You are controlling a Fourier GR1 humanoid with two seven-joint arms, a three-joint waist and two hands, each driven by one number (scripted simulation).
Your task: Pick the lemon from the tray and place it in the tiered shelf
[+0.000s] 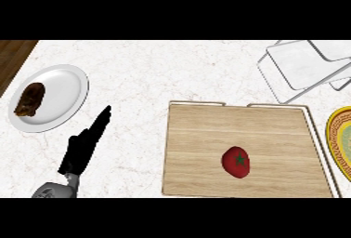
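From the head view, we note a pale marbled counter (pixel 151 69) with a strip of dark wood showing at its upper left corner. We find a wooden tray (pixel 205 139) lying flat at the centre right, with a thin raised rim and two handle cut-outs along its far edge. On the tray, near its middle, we see a single red round fruit (pixel 237 161) with a dark green star-shaped stem mark on top; it looks like a tomato rather than a lemon, and no hand touches it. At the upper right we record a white tiered shelf (pixel 308 65), its flat white levels overlapping and partly cut by the view's edge, well apart from the fruit. At the far right edge, just beside the tray, we see part of a round plate with a yellow and green patterned rim (pixel 341 139). At the left we note a white plate (pixel 58 97) carrying a brown piece of food (pixel 29 99). The left hand (pixel 86 144) shows at the lower left, between the white plate and the tray, its fingers straight and pointing up and away, holding nothing, on a grey forearm (pixel 51 189). The right hand does not show.
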